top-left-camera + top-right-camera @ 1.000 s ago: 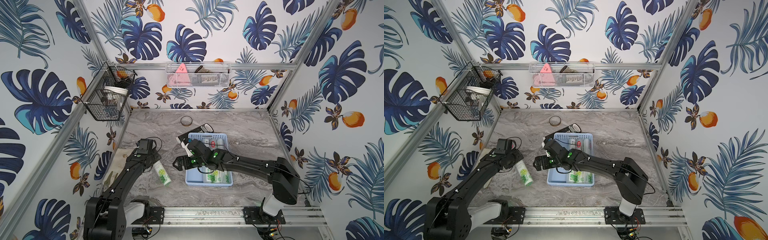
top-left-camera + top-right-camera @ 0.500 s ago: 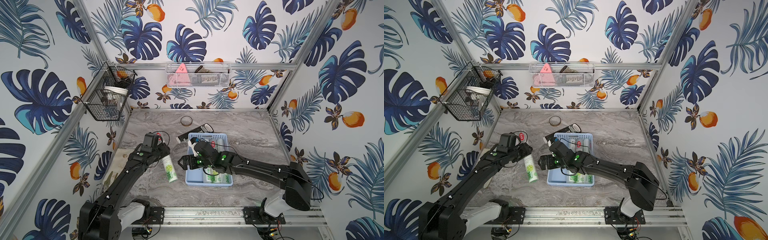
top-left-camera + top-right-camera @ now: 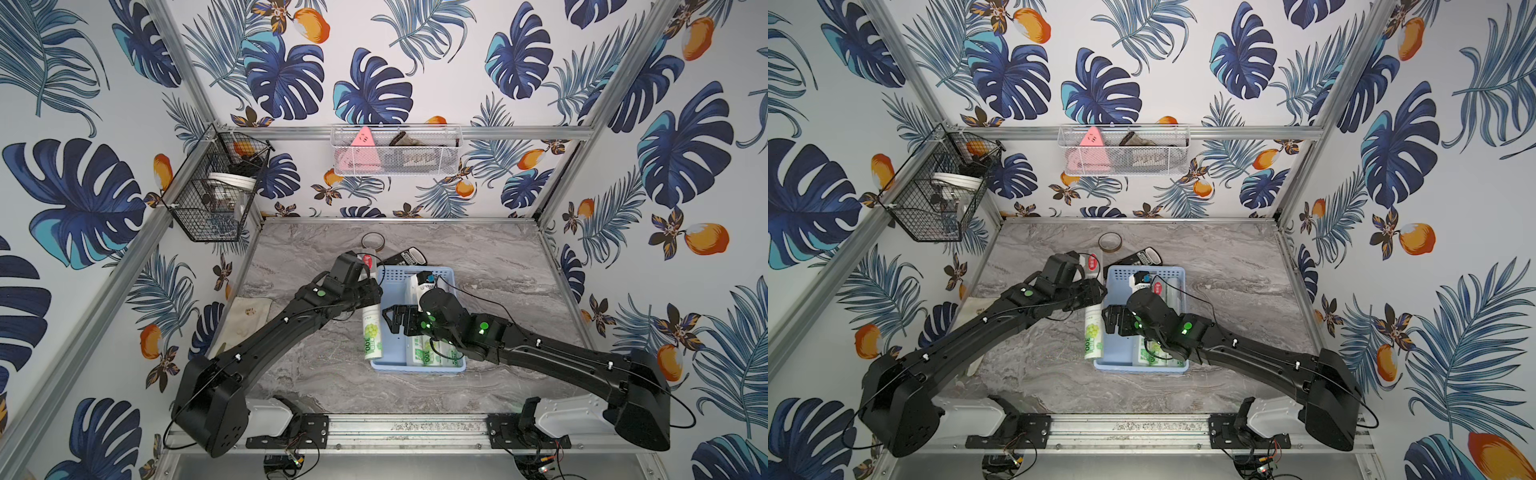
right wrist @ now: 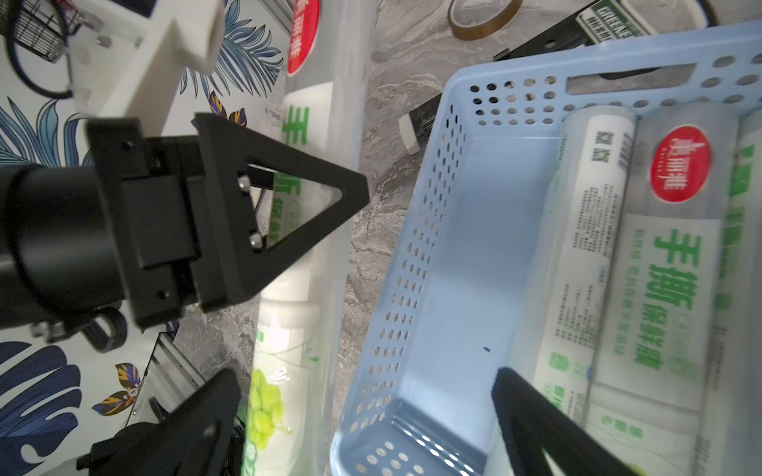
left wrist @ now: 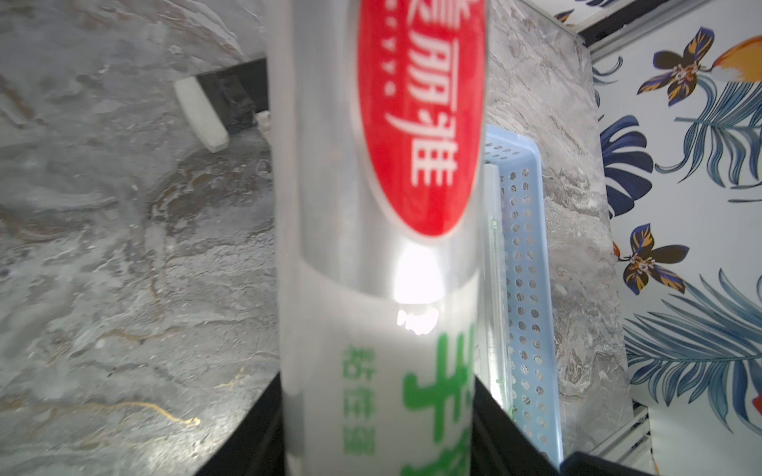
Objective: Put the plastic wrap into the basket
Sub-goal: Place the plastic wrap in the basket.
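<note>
**A roll held beside the basket**

The left claw [image 3: 370,293] was shut tight on a long, slim plastic wrap roll with green print [image 3: 372,332]. It hung just outside the light blue plastic basket with holes [image 3: 399,273], near the middle of the grey marble table [image 3: 498,257]. The right claw [image 3: 390,321] hung wide open and empty. Next, I think, the roll had to go over the wall and be let go. The right arm [image 3: 540,349] hid part of the rolls inside [image 3: 424,357].

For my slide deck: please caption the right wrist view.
Open right gripper over the blue basket of wrap rolls; left gripper holds another roll beside it.
</note>
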### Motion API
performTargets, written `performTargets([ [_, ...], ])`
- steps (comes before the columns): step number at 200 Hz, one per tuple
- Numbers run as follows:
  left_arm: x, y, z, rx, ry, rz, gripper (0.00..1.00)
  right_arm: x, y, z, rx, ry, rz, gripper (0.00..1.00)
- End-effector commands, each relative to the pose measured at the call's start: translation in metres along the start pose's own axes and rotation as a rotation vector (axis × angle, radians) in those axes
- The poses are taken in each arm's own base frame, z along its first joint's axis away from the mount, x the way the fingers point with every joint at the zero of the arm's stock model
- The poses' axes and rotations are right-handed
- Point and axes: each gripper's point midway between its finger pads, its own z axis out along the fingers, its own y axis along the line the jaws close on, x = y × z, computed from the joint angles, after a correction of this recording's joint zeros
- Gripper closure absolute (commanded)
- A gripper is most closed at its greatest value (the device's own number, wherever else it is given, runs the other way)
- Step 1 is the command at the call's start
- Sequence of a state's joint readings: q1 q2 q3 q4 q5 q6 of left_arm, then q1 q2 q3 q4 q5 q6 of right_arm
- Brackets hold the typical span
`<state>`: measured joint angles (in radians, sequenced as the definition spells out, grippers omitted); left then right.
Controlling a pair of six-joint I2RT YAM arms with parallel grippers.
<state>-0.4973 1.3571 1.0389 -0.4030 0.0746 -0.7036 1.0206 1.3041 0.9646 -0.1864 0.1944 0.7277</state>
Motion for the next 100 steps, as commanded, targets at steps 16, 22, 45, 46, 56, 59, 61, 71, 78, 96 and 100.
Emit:
performTargets([
  [16, -0.006, -0.042, 0.023, 0.051, -0.02, 0.108, 0.69, -0.009, -0.023, -0.011, 0.05, -0.07, 0.08, 0.0],
  [22, -0.004, -0.045, 0.026, 0.054, -0.013, 0.119, 0.69, -0.01, -0.025, -0.012, 0.052, -0.074, 0.089, 0.0],
  [45, 0.003, -0.055, 0.041, 0.057, 0.018, 0.15, 0.69, -0.009, -0.039, -0.016, 0.06, -0.069, 0.127, 0.0],
  [46, 0.003, -0.055, 0.041, 0.058, 0.019, 0.15, 0.69, -0.01, -0.04, -0.016, 0.06, -0.07, 0.129, 0.0],
  [56, 0.006, -0.055, 0.046, 0.049, 0.028, 0.159, 0.69, -0.01, -0.045, -0.017, 0.061, -0.068, 0.144, 0.0],
  [59, 0.006, -0.056, 0.048, 0.046, 0.028, 0.16, 0.69, -0.01, -0.047, -0.017, 0.063, -0.066, 0.15, 0.0],
  [61, 0.007, -0.055, 0.049, 0.043, 0.029, 0.162, 0.69, -0.011, -0.049, -0.017, 0.064, -0.066, 0.154, 0.0],
  [71, 0.007, -0.055, 0.052, 0.039, 0.032, 0.163, 0.69, -0.011, -0.056, -0.018, 0.067, -0.062, 0.172, 0.0],
  [78, 0.007, -0.055, 0.054, 0.035, 0.033, 0.167, 0.69, -0.012, -0.06, -0.019, 0.07, -0.061, 0.181, 0.0],
  [96, 0.008, -0.052, 0.059, 0.016, 0.031, 0.175, 0.69, -0.011, -0.071, -0.02, 0.077, -0.049, 0.207, 0.0],
  [100, 0.008, -0.051, 0.06, 0.011, 0.033, 0.177, 0.69, -0.011, -0.073, -0.019, 0.079, -0.047, 0.21, 0.0],
])
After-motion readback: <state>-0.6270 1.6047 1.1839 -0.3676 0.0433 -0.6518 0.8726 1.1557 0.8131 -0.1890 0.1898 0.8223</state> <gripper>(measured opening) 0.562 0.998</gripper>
